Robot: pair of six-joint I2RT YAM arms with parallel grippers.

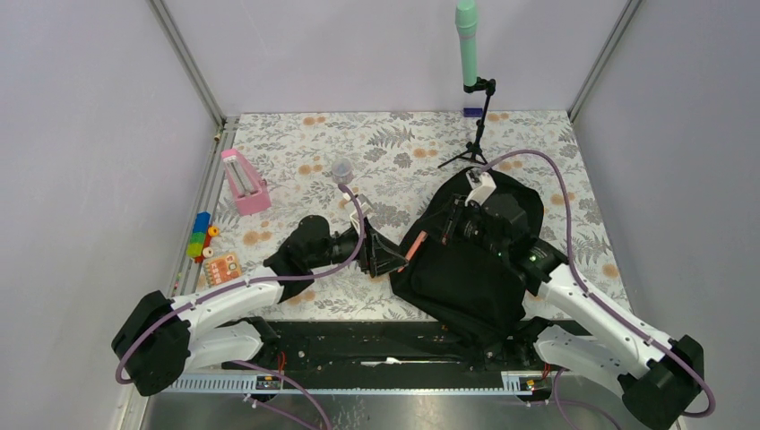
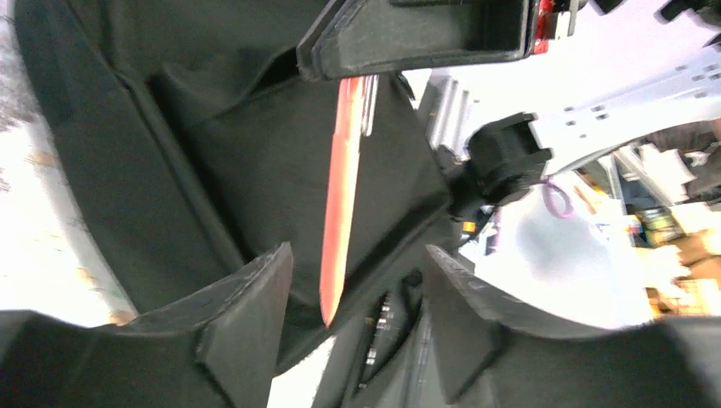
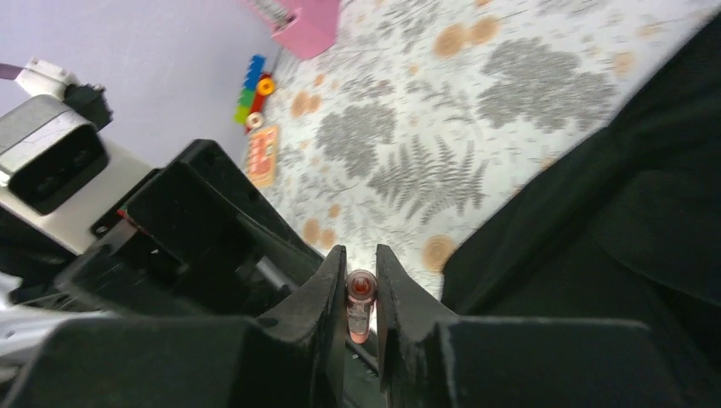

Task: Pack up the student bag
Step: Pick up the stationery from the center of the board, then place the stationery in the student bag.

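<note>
The pen (image 1: 414,247), a red-orange one, sits right between the two arms at the left edge of the student bag (image 1: 475,278). The bag lies slumped on the flowered table (image 1: 376,152), right of centre, under the right arm's wrist.

The right gripper (image 3: 360,252) is pinched tight on the pen. Its own camera looks straight down the barrel at the round end cap wedged between the two fingers. The left gripper (image 2: 357,259) stands apart, one finger on each side of the pen and neither touching it, so the right arm alone carries it.

From the left wrist the pen's long axis runs down the gap between the fingers, pointed end toward that camera, with black bag fabric close behind it. From above it slants across the bag's left rim.

For the next move, the bag lies just to the right of the right claw, nearly under it, so that arm is the nearer one (and the one holding). My guess is that the pen needs tipping point-first toward an opening. The fabric is all one dark mass from here, though, and I can't tell which pocket, if any, gapes.
</note>
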